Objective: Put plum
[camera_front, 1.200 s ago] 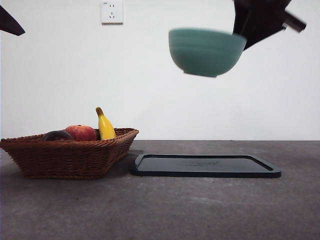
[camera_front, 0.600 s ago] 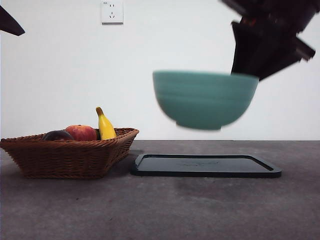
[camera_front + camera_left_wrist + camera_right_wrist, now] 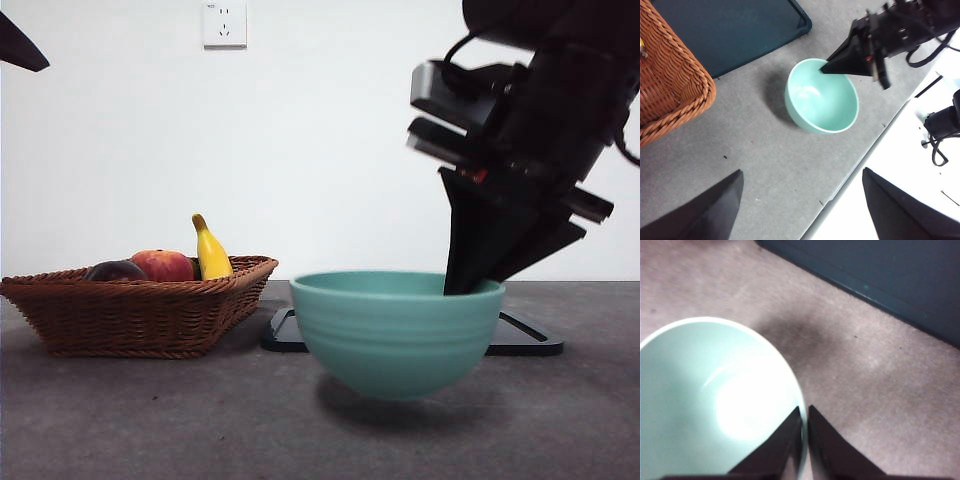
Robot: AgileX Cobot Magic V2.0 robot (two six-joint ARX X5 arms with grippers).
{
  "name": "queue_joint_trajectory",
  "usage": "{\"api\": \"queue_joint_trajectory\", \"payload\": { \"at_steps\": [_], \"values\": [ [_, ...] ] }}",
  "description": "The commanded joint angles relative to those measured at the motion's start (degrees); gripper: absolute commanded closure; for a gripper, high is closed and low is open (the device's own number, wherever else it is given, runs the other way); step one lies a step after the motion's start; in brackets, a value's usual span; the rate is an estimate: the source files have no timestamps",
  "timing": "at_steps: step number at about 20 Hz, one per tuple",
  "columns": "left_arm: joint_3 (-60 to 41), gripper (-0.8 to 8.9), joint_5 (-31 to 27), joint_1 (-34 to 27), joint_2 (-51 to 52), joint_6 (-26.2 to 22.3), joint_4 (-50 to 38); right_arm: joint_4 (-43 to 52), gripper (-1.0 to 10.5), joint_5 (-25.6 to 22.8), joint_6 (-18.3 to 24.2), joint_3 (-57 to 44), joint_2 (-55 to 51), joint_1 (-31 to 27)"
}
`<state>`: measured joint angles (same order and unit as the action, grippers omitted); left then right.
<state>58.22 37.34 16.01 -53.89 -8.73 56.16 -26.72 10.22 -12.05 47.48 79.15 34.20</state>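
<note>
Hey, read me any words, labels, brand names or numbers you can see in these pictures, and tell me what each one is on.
Wall socket: a tiny mark in its top left corner, too small to read.
Black tray: no legible print.
Green bowl, wicker basket, and both end effectors: no text visible.

Plain white wall (image 3: 320, 150) with a socket (image 3: 224, 23) — grey table (image 3: 200, 420) below.
</note>
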Motion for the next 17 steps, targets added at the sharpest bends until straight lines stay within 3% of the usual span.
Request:
{"api": "queue_joint_trajectory", "payload": {
  "at_steps": [1,11,14,17],
  "values": [
    [0.7,4.4,0.2,0.2,-0.3,-1.0,-0.2,0.6,9.3,-0.9,-0.5,0.5,2.3,0.5],
    [0.7,4.4,0.2,0.2,-0.3,-1.1,-0.3,-1.1,9.2,-1.2,0.1,0.5,3.2,0.7],
    [0.7,4.4,0.2,0.2,-0.3,-1.1,-0.3,-1.1,7.3,-1.2,-0.2,0.5,3.2,0.7],
    [0.7,4.4,0.2,0.2,-0.3,-1.1,-0.3,-1.1,7.0,-1.3,-0.7,0.5,3.2,0.7]
  ]
}}
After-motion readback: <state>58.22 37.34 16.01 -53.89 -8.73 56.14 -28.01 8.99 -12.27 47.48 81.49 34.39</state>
